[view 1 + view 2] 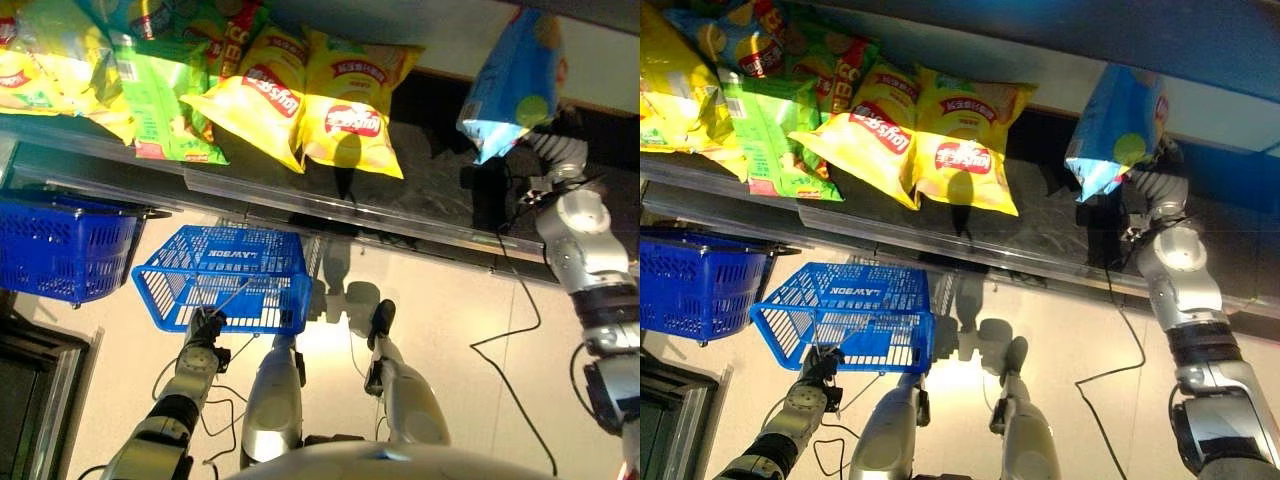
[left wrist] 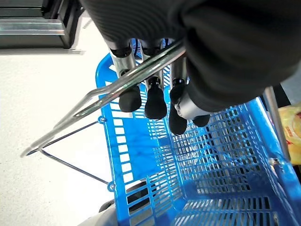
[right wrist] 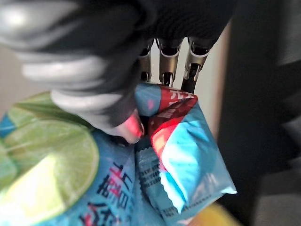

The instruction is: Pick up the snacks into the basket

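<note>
Right hand (image 3: pixel 117 70) pinches blue chip bag (image 1: pixel 515 85) by one corner, upper right. Left hand (image 2: pixel 155 89) curls round handle of light-blue basket (image 1: pixel 225 280), lower left. Risk: thin pinch slipping, bag missing the basket.

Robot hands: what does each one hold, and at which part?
Right hand pinches the blue snack bag at its crumpled edge; left hand curls round the basket's wire handle.

L robot hand (image 2: pixel 155 89) curled; R robot hand (image 3: pixel 117 84) pinching.

Two blue baskets (image 1: pixel 228 275) (image 1: pixel 62 245); several yellow chip bags (image 1: pixel 350 105) (image 1: pixel 258 92); two blue snack bags (image 1: pixel 515 85); some green packs (image 1: pixel 160 95).
</note>
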Robot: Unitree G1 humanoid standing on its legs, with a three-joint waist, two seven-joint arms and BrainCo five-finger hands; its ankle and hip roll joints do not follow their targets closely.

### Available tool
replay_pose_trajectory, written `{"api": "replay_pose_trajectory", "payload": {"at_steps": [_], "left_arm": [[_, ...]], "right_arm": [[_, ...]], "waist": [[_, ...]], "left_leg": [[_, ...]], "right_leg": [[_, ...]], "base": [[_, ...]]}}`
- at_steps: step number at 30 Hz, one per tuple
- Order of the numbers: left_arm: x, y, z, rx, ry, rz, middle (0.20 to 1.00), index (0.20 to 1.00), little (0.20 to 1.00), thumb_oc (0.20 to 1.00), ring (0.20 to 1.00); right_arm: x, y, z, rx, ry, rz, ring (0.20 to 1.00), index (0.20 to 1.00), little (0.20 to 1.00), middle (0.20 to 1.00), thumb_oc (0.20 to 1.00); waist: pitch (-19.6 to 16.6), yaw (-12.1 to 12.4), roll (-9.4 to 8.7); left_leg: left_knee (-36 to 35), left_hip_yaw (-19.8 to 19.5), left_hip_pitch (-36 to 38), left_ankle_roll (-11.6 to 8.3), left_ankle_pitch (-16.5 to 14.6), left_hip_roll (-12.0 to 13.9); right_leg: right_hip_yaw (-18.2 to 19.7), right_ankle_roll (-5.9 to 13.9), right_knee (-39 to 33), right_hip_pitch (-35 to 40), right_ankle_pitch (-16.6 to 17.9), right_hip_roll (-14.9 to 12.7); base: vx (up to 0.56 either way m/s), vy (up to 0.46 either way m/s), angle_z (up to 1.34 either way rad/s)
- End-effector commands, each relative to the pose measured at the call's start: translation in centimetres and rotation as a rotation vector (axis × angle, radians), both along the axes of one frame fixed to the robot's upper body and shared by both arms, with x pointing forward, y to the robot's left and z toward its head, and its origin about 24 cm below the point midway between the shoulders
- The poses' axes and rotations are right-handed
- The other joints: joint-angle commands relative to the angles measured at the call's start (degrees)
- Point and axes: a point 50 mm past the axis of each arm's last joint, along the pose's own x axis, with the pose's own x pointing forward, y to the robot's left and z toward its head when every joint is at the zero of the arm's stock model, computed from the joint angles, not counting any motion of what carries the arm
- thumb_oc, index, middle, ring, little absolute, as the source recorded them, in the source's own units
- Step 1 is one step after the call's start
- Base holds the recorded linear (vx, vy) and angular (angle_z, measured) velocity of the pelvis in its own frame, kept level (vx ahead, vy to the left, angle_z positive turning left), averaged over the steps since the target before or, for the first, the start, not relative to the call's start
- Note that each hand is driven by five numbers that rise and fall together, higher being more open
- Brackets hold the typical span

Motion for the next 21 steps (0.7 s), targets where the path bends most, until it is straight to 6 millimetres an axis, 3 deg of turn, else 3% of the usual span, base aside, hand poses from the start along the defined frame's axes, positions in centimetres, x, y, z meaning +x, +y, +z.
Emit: {"api": "replay_pose_trajectory", "payload": {"at_steps": [1,4,10,12,13,15,16,17,18,20,21], "left_arm": [[-3.8,3.6,-1.1,0.116,0.155,0.041,0.200,0.200,0.200,0.200,0.200],[-4.1,3.4,-1.5,0.086,0.175,0.057,0.200,0.200,0.200,0.200,0.200],[-4.6,3.7,-1.8,0.061,0.185,0.107,0.200,0.200,0.200,0.200,0.200],[-4.7,3.9,-1.7,0.056,0.180,0.120,0.200,0.200,0.200,0.200,0.200],[-4.7,3.9,-1.7,0.056,0.181,0.119,0.200,0.200,0.200,0.200,0.200],[-4.9,4.2,-1.8,0.044,0.184,0.134,0.200,0.200,0.200,0.200,0.200],[-5.1,4.2,-1.9,0.032,0.180,0.155,0.200,0.200,0.200,0.200,0.200],[-5.1,4.2,-1.8,0.024,0.176,0.162,0.200,0.200,0.200,0.200,0.200],[-5.1,4.4,-1.8,0.009,0.167,0.191,0.200,0.200,0.200,0.200,0.200],[-5.0,4.4,-1.7,-0.010,0.153,0.216,0.200,0.200,0.200,0.200,0.200],[-5.0,4.4,-1.7,-0.010,0.153,0.217,0.200,0.200,0.200,0.200,0.200]], "right_arm": [[-1.5,0.1,2.7,-0.013,-0.157,0.062,0.200,0.200,0.200,0.200,0.200],[-3.5,2.0,1.9,-0.131,-0.147,0.177,0.200,0.200,0.200,0.200,0.200],[-5.9,2.9,-1.4,-0.139,-0.063,0.258,0.200,0.200,0.200,0.200,0.200],[-7.4,3.4,-4.1,-0.199,0.050,0.303,0.200,0.200,0.200,0.200,0.200],[-7.5,3.4,-4.1,-0.199,0.051,0.302,0.200,0.200,0.200,0.200,0.200],[-8.4,3.3,-6.0,-0.297,0.157,0.315,0.200,0.200,0.200,0.200,0.200],[-8.8,2.8,-8.3,-0.292,0.259,0.307,0.200,0.200,0.200,0.200,0.200],[-9.1,2.4,-8.6,-0.344,0.284,0.292,0.200,0.200,0.200,0.200,0.200],[-9.8,1.4,-11.9,-0.418,0.442,0.245,0.200,0.200,0.200,0.200,0.200],[-10.3,0.2,-14.4,-0.564,0.575,0.188,0.200,0.200,0.200,0.200,0.200],[-10.3,0.2,-14.4,-0.564,0.575,0.188,0.200,0.200,0.200,0.200,0.200]], "waist": [[-4.3,0.1,-2.28],[-4.9,-1.2,-2.39],[-5.4,-2.4,-2.53],[-5.4,-3.2,-2.73],[-5.5,-3.2,-2.73],[-5.6,-3.8,-2.96],[-5.5,-4.0,-3.09],[-5.5,-4.2,-3.17],[-5.5,-4.5,-3.29],[-5.2,-4.7,-3.37],[-5.2,-4.7,-3.37]], "left_leg": [[0.2,-3.0,-2.1,0.45,-1.8,-2.1],[0.2,-2.6,-1.9,0.43,-1.8,-2.1],[0.2,-2.2,-1.3,0.43,-2.0,-1.9],[0.2,-1.9,-0.9,0.41,-2.1,-1.6],[0.2,-1.9,-0.9,0.41,-2.1,-1.6],[0.3,-1.7,-0.5,0.29,-2.2,-1.4],[0.3,-1.6,-0.3,0.27,-2.2,-1.4],[0.4,-1.6,-0.2,0.24,-2.3,-1.3],[0.4,-1.5,0.1,0.12,-2.3,-1.2],[0.5,-1.5,0.3,0.05,-2.3,-1.0],[0.5,-1.5,0.3,0.04,-2.3,-1.0]], "right_leg": [[2.5,7.48,0.6,-2.4,1.9,-3.8],[3.0,7.35,0.6,-2.5,1.9,-3.8],[3.5,7.09,0.8,-2.4,1.6,-3.5],[3.9,7.00,1.0,-2.4,1.4,-3.3],[3.9,7.00,1.0,-2.4,1.4,-3.3],[4.2,6.94,1.1,-2.2,1.1,-3.1],[4.3,6.89,1.2,-2.1,1.1,-2.9],[4.3,6.83,1.4,-2.1,0.9,-2.9],[4.4,6.79,1.6,-2.0,0.7,-2.7],[4.5,6.73,2.0,-2.0,0.5,-2.6],[4.5,6.73,2.0,-2.0,0.5,-2.6]], "base": [[0.01,-0.012,-0.07],[0.00,-0.014,-0.08],[0.00,-0.015,-0.05],[0.00,-0.015,-0.05],[0.00,0.000,0.00],[0.01,-0.013,-0.06],[0.00,-0.015,-0.13],[0.00,-0.028,-0.14],[0.00,-0.030,-0.09],[0.00,-0.027,-0.08],[-0.01,-0.024,-0.13]]}}
